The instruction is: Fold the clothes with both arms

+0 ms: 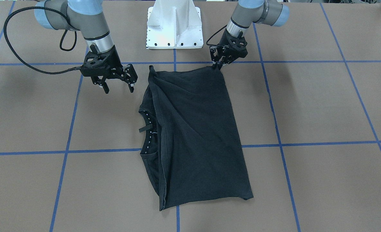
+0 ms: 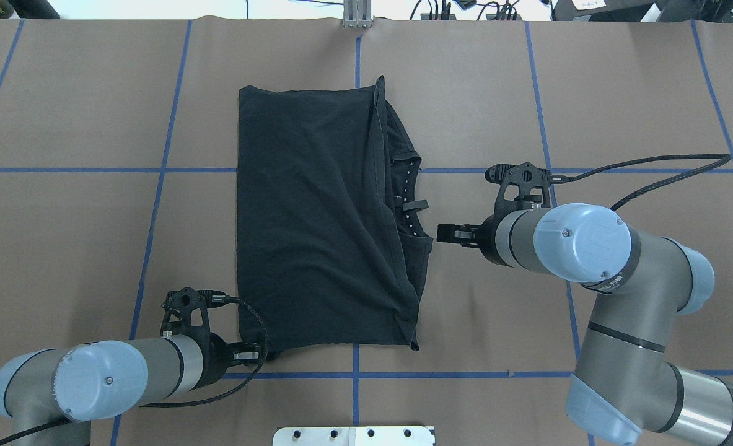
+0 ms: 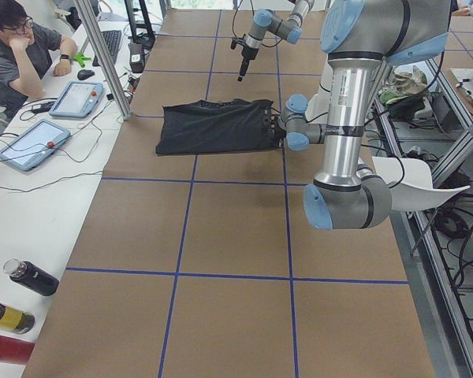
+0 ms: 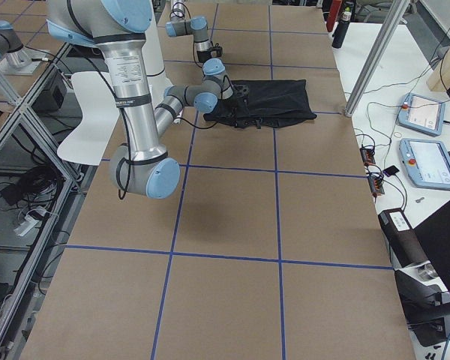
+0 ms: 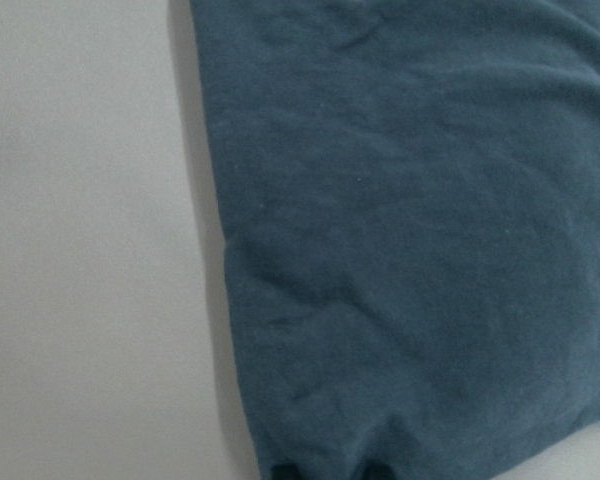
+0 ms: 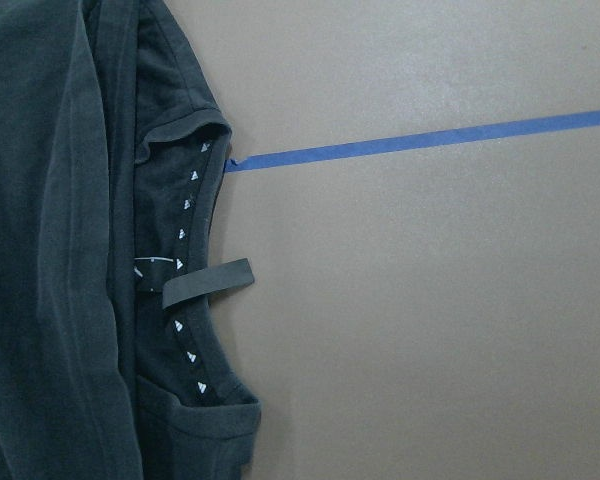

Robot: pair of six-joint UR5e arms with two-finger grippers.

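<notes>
shirt (image 1: 196,129) folded on counter (image 1: 322,106) before base (image 1: 175,29), long axis running away from base | left tool (image 1: 216,66) still partly open, closing on 1 base-side corner | right tool (image 1: 119,87) released, near the other base-side corner, collar (image 1: 148,129) side, not touching

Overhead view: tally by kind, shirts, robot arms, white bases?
T-shirt: 1
Arms: 2, left arm and right arm
White base: 1
Total: 4
</notes>
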